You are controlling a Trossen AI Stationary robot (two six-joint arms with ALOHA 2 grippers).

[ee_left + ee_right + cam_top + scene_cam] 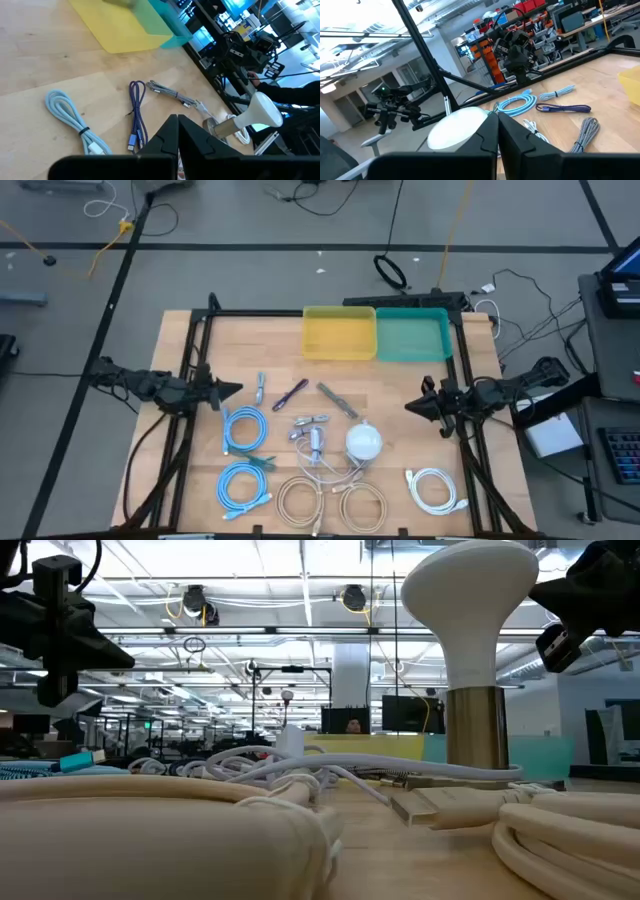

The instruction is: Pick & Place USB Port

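Note:
Cables and small USB parts lie flat across the middle and near part of the wooden table. A white domed piece on a metal stem point(363, 442) point(470, 650) stands upright among them, next to silver plug pieces point(313, 434). A yellow tray point(340, 335) and a teal tray point(412, 337) sit side by side at the far edge. My left gripper point(236, 390) point(178, 118) hangs shut above the table's left side, near a purple cable point(136, 107). My right gripper point(410, 407) point(497, 115) hangs shut at the right side, pointing toward the domed piece.
Light blue coils point(244, 428) point(243, 485), beige coils point(302, 500) point(362, 505) and a white coil point(436, 488) fill the near part. A grey braided cable point(338, 400) and a small pale blue cable point(260, 388) lie mid-table. Bare wood shows between the cables and the trays.

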